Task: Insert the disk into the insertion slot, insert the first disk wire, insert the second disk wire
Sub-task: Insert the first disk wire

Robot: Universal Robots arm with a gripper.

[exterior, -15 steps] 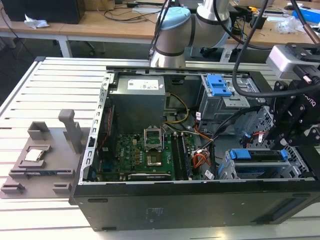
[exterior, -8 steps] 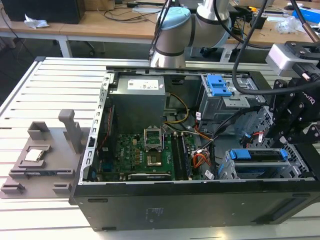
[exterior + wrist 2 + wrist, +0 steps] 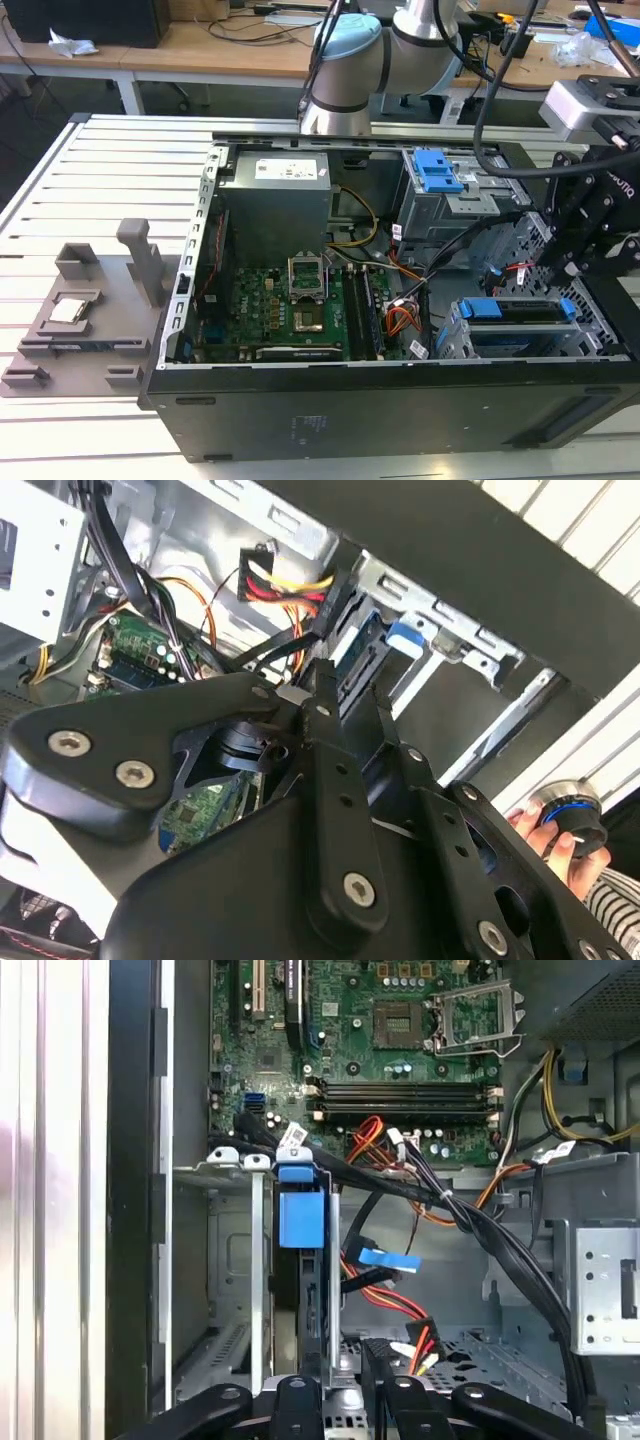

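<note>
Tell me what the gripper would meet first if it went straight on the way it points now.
Probably the disk, seen edge-on in the insertion slot in the first wrist view; the gripper points along its side. The red and yellow wires beside it might come first, since depth is unclear.

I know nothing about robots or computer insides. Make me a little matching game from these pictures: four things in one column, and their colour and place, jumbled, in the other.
Things:
1. the disk
2. the first disk wire
3. the circuit board
4. the parts holder

Colour and place:
A. green, flat at the bottom of the open computer case
B. grey, on the slatted table outside the case
C. blue-framed, sitting in the insertion slot
D. red, running loose beside the slot

Pairs: 1-C, 2-D, 3-A, 4-B
</note>
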